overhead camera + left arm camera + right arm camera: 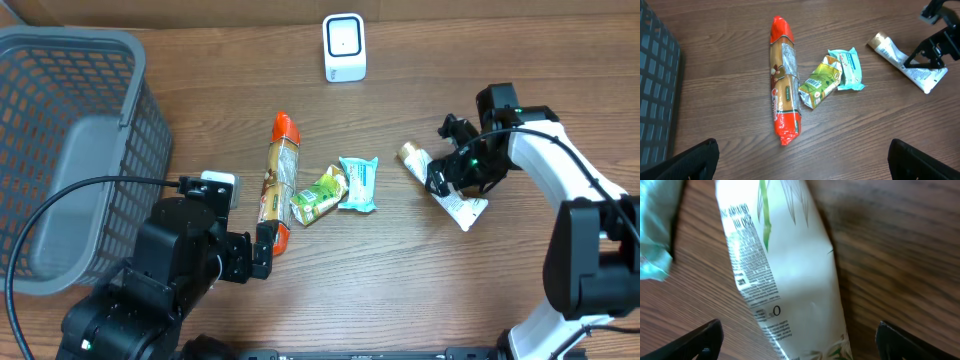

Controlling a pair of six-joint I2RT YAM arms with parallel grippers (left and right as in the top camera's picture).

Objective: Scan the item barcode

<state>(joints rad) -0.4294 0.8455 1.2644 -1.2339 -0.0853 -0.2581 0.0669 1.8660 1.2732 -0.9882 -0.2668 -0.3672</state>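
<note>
Wood-grain bench (400, 280) bears a glossy white tube (790, 270). Arm bent over it, right fingers (700, 340) straddle it spread wide, gripping nothing; left fingers (690, 160) gape empty.

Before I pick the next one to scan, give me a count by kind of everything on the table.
Snack packets: 3 (long red-ended pack, green pouch, teal packet)
Tubes: 1 (white tube)
Scanners: 1 (white scanner)
Baskets: 1 (grey basket)
Total: 6
</note>
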